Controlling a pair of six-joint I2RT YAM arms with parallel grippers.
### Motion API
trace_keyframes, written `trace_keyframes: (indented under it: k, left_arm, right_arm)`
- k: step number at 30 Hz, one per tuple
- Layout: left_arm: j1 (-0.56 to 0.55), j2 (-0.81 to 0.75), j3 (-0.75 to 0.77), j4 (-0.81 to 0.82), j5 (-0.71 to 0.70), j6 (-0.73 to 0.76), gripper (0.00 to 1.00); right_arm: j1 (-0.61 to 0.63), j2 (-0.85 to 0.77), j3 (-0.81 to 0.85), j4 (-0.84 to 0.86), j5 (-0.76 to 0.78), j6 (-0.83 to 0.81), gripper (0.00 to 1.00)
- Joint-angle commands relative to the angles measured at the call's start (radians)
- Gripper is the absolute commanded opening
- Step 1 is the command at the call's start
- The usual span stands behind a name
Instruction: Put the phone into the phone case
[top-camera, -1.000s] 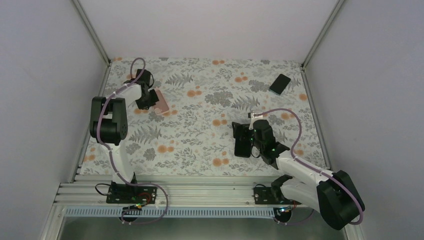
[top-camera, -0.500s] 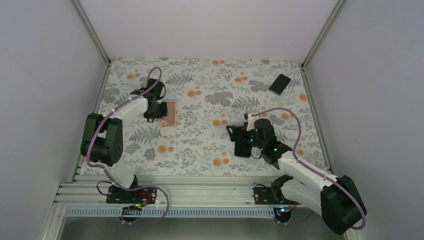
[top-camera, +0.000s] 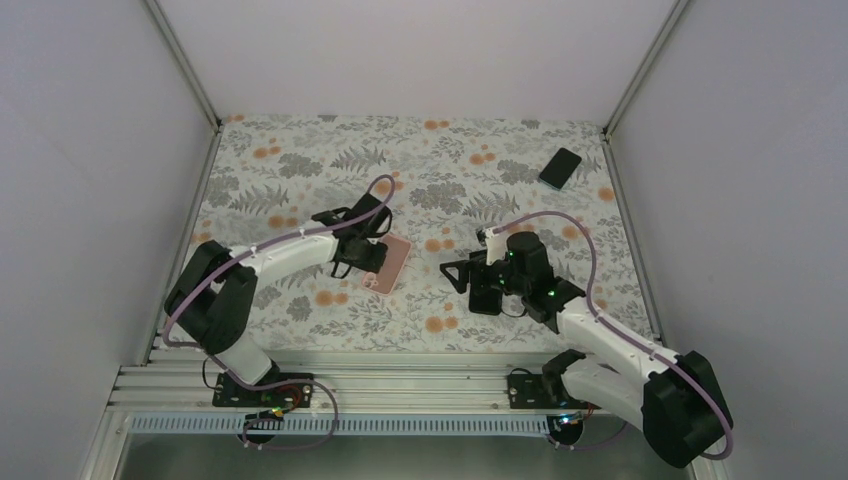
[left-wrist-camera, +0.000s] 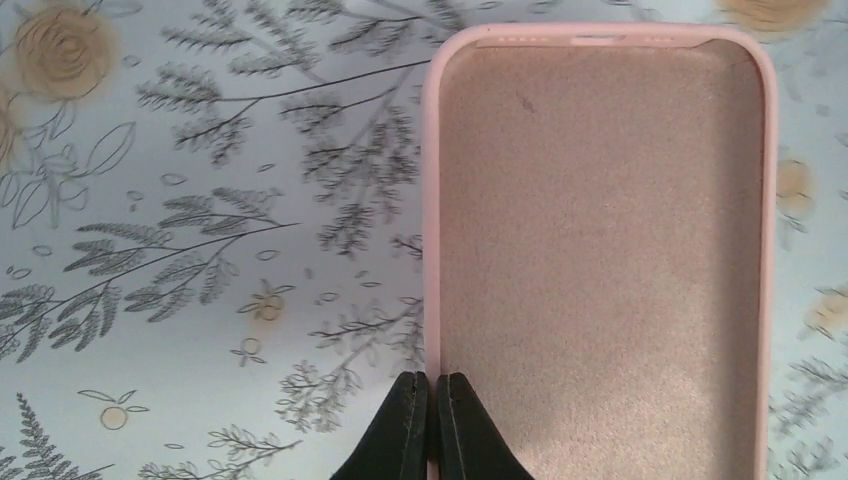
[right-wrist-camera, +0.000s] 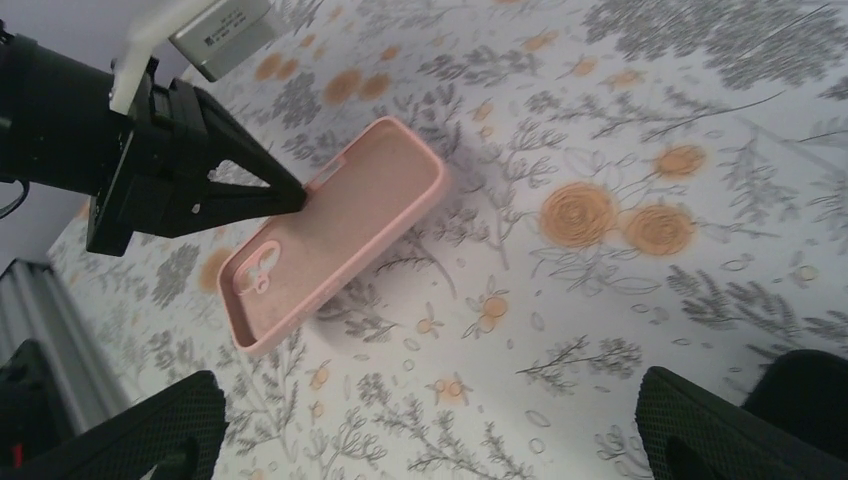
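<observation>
A pink phone case (top-camera: 388, 262) hangs tilted a little above the floral table, near the middle, its soft inside facing up. My left gripper (top-camera: 362, 253) is shut on the rim of one long side; in the left wrist view the black fingertips (left-wrist-camera: 432, 385) pinch the case's (left-wrist-camera: 600, 250) left wall. The right wrist view shows the case (right-wrist-camera: 340, 230) with its camera cutout at the lower left and the left gripper (right-wrist-camera: 290, 196) clamped on it. The black phone (top-camera: 560, 167) lies flat at the far right of the table. My right gripper (top-camera: 470, 290) (right-wrist-camera: 430, 420) stands open and holds nothing, just right of the case.
The floral mat (top-camera: 450, 150) covers the table, bounded by metal rails along the left (top-camera: 185, 240) and right (top-camera: 630, 240) edges and grey walls behind. The aluminium frame (top-camera: 400, 385) with both arm bases runs along the near edge.
My left arm has carried the pink case from the far left of the table to the middle, close to the right gripper. The right gripper has shifted slightly left.
</observation>
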Motion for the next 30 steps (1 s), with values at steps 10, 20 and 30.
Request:
trace_keyframes:
  k: [10, 20, 30]
  left_arm:
    - [-0.215, -0.164, -0.078, 0.096, -0.055, 0.221, 0.04]
    - [-0.293, -0.233, -0.093, 0.079, -0.059, 0.342, 0.04]
    - [-0.318, -0.279, -0.102, 0.068, -0.026, 0.406, 0.04]
  right_arm:
    - [-0.019, 0.175, 0.162, -0.131, -0.273, -0.118, 0.96]
    - [-0.033, 0.369, 0.296, -0.212, -0.428, -0.191, 0.85]
    - [-0.031, 0.478, 0.314, -0.175, -0.580, -0.204, 0.53]
